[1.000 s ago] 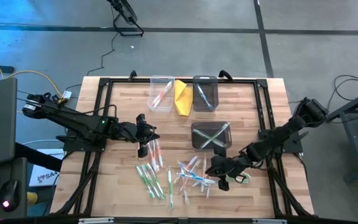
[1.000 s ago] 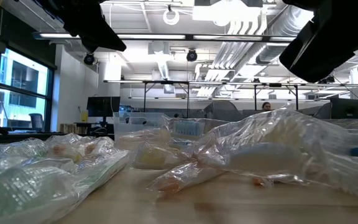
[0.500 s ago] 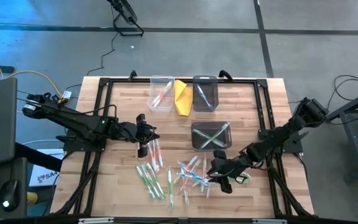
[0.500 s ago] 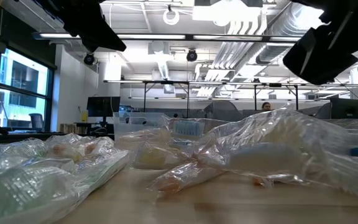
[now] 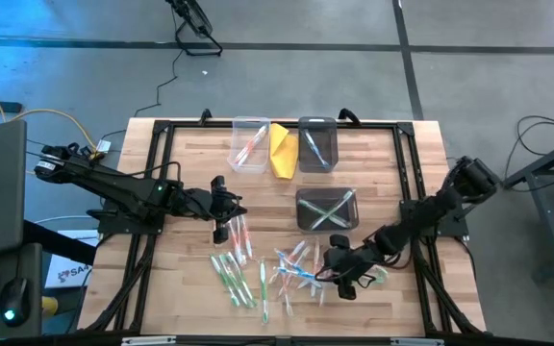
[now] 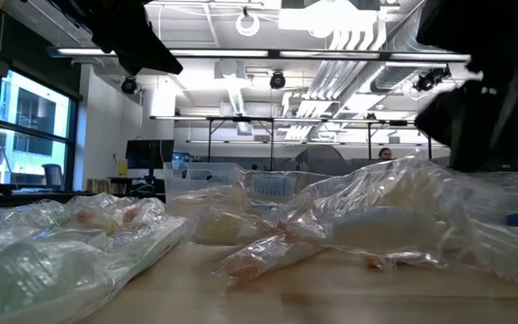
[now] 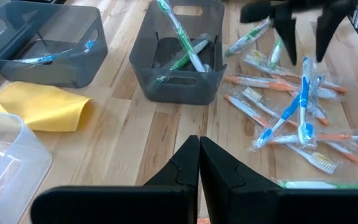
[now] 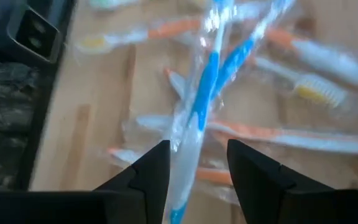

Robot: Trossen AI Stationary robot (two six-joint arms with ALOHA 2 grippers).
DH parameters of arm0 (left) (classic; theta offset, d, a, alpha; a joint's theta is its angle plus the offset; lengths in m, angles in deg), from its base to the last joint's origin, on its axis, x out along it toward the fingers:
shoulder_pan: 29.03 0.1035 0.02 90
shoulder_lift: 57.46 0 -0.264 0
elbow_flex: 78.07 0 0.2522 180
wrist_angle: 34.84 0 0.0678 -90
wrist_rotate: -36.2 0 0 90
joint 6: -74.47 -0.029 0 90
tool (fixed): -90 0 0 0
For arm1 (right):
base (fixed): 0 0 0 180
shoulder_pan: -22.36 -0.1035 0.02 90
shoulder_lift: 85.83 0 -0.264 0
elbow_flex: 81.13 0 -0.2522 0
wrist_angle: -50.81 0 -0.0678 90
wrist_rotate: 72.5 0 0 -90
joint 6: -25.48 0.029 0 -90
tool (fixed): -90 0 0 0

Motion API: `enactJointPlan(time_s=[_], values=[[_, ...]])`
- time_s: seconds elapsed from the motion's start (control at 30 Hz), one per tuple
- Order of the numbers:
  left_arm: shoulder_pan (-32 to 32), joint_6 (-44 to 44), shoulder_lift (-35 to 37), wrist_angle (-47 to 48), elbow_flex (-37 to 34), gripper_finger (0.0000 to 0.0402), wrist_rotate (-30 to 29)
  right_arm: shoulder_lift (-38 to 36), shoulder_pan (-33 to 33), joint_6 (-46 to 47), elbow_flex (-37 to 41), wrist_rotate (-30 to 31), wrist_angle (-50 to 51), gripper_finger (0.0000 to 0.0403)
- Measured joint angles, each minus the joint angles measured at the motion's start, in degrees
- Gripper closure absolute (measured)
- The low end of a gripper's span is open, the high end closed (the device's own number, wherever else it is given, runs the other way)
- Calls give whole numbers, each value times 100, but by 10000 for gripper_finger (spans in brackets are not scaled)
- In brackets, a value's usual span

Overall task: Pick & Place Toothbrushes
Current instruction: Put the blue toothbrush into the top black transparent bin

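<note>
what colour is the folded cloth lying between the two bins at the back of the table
Yellow; the cloth shows best in the left wrist view.

The worktop (image 5: 181, 144) is pale wood in planked strips, matt with visible grain. The toothbrushes (image 7: 291, 106) lie sealed in clear, glossy, crinkled plastic wrappers. Two bins (image 7: 179, 74) are smoky translucent plastic, smooth-walled; another bin (image 5: 249, 144) is clear plastic. The yellow cloth (image 7: 42, 107) looks soft and matt.

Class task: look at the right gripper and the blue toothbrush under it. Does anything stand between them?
Nothing visible does. The right gripper stands open directly over the wrapped blue toothbrush, which lies on top of orange toothbrushes in the loose pile. Only its clear wrapper covers it.
</note>
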Motion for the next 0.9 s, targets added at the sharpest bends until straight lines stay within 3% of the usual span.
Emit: enactJointPlan(time_s=[0.23,0.53,0.9], values=[[1,0,0,5,0,391,0,445,-3,246,3,-63,-178,250],[0,0,0,2,0,391,0,485,-3,265,3,-67,-165,256],[1,0,0,5,0,391,0,485,-3,265,3,-24,-176,362]])
